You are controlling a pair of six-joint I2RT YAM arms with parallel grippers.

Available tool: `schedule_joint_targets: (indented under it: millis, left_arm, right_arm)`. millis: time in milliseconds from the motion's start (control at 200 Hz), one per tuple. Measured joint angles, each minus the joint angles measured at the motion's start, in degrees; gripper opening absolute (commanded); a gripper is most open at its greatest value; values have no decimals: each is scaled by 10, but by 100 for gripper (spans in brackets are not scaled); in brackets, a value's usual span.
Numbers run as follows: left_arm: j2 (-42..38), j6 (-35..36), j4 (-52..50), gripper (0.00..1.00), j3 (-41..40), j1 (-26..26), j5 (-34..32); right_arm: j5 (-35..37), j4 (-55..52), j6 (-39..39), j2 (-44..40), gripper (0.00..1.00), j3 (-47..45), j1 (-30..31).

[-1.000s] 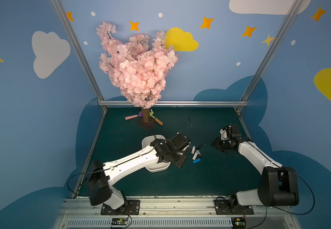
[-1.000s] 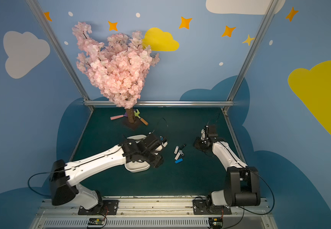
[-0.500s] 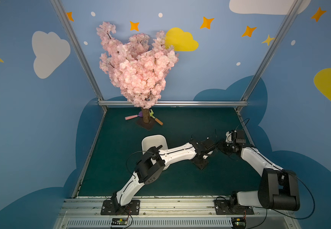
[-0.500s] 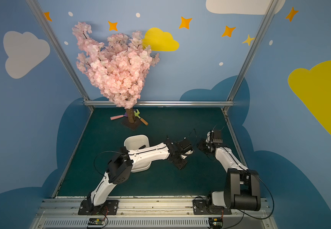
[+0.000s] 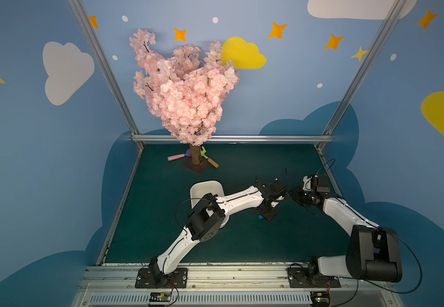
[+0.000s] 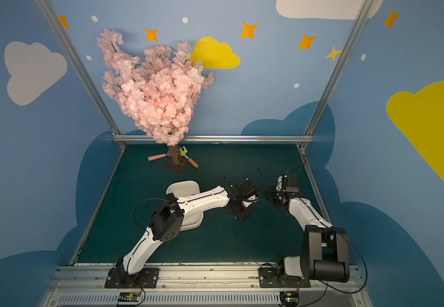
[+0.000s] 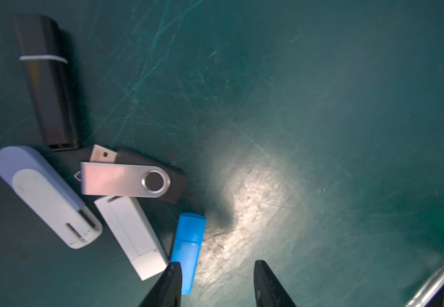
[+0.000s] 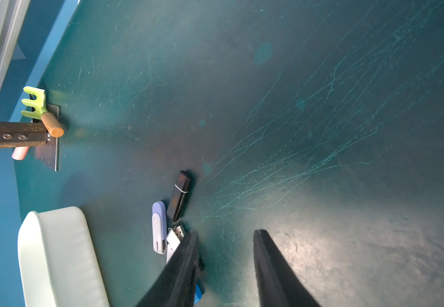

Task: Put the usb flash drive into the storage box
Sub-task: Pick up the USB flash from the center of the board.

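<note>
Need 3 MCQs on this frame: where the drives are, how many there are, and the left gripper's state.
1. Where do the flash drives lie?
A) inside the storage box
B) on the green mat, outside the box
C) stacked on the box's rim

2. How many flash drives does the left wrist view show?
A) two
B) three
C) five

3. The left gripper is:
A) open, holding nothing
B) shut on the blue drive
C) shut on the box's rim

Key:
1 B: all lie on the mat beside the box.
2 C: black, lavender, metal swivel, white and blue.
3 A: its jaws stand apart, and the blue drive lies loose by one finger.
</note>
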Motion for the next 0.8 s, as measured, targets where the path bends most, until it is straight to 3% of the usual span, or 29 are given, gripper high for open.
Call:
schedule_joint_targets:
  millis: [801]
  left_arm:
    - [19,12,5,45,-3,-2,5]
  right_arm:
    - [-25,9,9,31,39,0,-2]
